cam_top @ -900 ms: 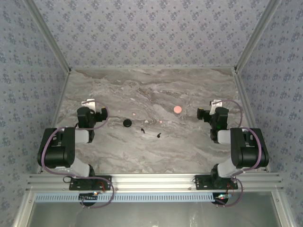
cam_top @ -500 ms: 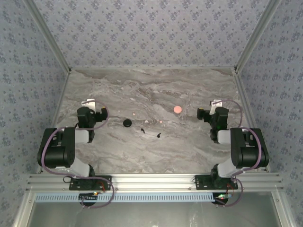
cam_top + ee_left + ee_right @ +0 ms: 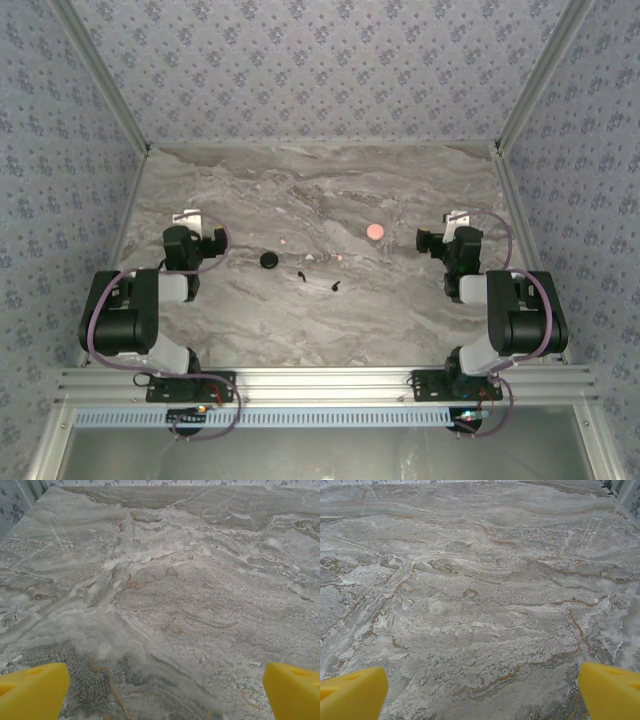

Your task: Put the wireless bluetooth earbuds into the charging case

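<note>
Tiny black comma-shaped earbuds (image 3: 301, 274) lie mid grey marble counter (image 3: 300, 190). Left fingers (image 3: 30, 690) at nine o'clock, right fingers (image 3: 610, 690) at three, spread wide, empty.

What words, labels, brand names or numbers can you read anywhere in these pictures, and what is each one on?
No text is readable.
Black disc and pink disc: no marking visible at this size.
White tag by the left wrist and white tag by the right wrist: too small to tell whether printed.
Yellow fingers of the left gripper and right gripper: blank.
</note>
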### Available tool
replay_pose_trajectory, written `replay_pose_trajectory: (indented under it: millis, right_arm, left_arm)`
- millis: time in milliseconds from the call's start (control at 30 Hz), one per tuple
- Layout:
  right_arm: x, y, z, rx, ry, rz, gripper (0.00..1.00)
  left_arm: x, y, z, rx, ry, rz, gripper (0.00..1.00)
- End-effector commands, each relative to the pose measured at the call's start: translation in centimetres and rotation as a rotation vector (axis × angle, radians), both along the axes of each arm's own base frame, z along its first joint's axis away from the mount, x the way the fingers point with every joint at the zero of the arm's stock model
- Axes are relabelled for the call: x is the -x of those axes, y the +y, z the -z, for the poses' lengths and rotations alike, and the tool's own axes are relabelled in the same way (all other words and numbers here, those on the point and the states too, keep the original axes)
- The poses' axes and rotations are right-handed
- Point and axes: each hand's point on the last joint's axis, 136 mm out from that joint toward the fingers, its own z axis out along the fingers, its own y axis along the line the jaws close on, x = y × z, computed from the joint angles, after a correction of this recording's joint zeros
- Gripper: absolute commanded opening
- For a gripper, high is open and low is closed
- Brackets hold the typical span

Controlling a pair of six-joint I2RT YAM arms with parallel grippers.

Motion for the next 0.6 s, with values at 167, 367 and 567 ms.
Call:
replay_pose_trajectory:
  millis: [167, 367, 567]
  right_arm:
    - [0.4, -1.3, -3.2, -0.006, 0.017, 0.091, 1.0]
    - [1.6, -0.5, -3.5, -0.097, 0.16, 0.103, 1.0]
    - [2.2, 2.0, -3.9, -0.172, 0.318, 0.05, 1.0]
  left_arm:
    - [0.9, 0.8, -4.2, 0.033, -0.034, -0.063, 0.99]
    - [3.3, 0.4, -7.3, 0.171, -0.012, -0.106, 0.99]
    - [6.4, -1.0, -9.5, 0.282, 0.056, -0.102, 0.99]
